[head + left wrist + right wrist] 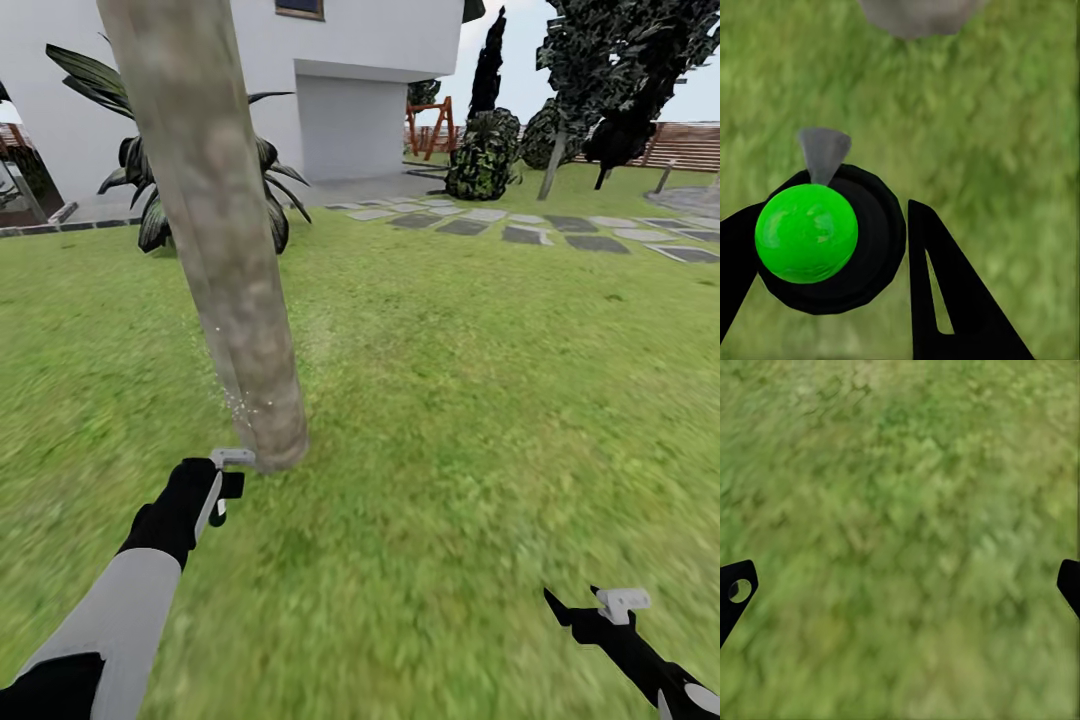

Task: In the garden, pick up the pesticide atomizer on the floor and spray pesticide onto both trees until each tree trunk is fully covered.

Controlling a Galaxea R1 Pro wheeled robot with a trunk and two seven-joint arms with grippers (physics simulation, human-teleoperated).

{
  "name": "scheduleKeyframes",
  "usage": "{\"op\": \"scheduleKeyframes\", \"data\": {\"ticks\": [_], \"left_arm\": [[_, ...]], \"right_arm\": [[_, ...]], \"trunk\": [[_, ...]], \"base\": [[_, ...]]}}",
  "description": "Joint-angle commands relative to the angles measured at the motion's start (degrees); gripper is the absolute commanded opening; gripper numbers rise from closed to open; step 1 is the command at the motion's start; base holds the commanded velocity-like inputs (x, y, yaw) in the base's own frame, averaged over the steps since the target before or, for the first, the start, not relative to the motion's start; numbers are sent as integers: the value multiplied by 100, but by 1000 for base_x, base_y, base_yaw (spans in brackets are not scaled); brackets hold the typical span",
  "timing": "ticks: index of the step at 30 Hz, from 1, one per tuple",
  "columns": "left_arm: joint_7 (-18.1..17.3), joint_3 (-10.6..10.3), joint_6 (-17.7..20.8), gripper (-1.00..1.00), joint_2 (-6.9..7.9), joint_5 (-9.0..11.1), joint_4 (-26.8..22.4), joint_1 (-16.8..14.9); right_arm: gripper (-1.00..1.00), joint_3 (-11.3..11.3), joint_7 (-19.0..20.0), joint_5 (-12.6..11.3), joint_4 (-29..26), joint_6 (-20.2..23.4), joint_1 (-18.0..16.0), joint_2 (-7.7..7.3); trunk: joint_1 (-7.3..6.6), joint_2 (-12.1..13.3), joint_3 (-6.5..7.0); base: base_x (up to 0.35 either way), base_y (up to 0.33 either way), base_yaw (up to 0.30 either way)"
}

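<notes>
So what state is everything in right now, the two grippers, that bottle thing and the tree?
Left gripper: shut on the atomizer, beside the trunk's base.
Atomizer: held, green top towards the wrist camera, nozzle towards the trunk.
Right gripper: open, empty, over grass.
Tree trunk: standing, fine spray droplets beside it.

A white house (350, 60) with a grey garage door (350, 128) stands beyond grey paving slabs (530, 232) and a spiky-leaved plant (150, 190), with a red swing frame (432, 125) farther off to the right.

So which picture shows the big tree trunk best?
The head view: the tree trunk rises from the grass beside the left claw. The left wrist view catches just a grey bit of its base. The right wrist view has grass.
</notes>
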Motion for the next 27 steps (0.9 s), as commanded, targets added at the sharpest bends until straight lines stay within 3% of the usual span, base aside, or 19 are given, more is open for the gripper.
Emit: {"op": "scheduleKeyframes", "data": {"ticks": [1, 3, 7, 10, 12, 14, 17, 19, 20, 25, 27], "left_arm": [[-27, -8, 6, -100, 14, -3, -7, -10], [-58, -11, 36, -100, 40, 1, -37, -59], [-92, -47, 184, -100, -8, 5, -65, -686], [-131, -45, 655, -100, -40, 12, -67, -1137], [-462, -51, 750, -100, -39, 6, -65, -1207], [-891, -53, 786, -100, 26, -18, -53, -1238], [-1005, -40, 1094, -100, 260, -13, -70, -1430], [-1041, -36, 1236, -100, 497, 8, -21, -1871], [-1047, -36, 1262, -100, 538, 10, -10, -2086], [-1059, -50, 1301, -100, 556, 9, 203, -2715], [-1059, -61, 1302, -100, 563, 7, 290, -2734]], "right_arm": [[100, 0, 0, 0, 0, 1, 0, 0], [100, 0, 0, 0, 0, 0, 0, 0], [100, 0, 0, 0, 0, 0, 0, 0], [100, 0, 0, 0, 0, 2, 0, 0], [100, 0, 0, 0, 0, 4, 0, 0], [100, 0, 0, 0, 0, 0, 0, 0], [100, 0, 0, 0, 0, 0, 0, 0], [100, 0, 0, 0, 0, 1, 0, 0], [100, 0, 0, 0, 0, 1, 0, 0], [100, 0, 0, 0, 0, 0, 0, 0], [100, 0, 0, 0, 0, 1, 0, 0]], "trunk": [[0, 0, 0], [0, 0, 0], [0, 0, 0], [0, 0, 0], [0, 0, 0], [0, 0, 0], [0, 0, 0], [0, 0, 0], [0, 0, 0], [0, 0, 0], [0, 0, 0]], "base": [[10, -26, 9], [4, -11, 4], [0, -1, 0], [0, 0, 0], [0, 0, 0], [0, 0, 0], [0, 0, 0], [0, 0, 0], [0, 0, 0], [0, 0, 0], [0, 0, 0]]}}
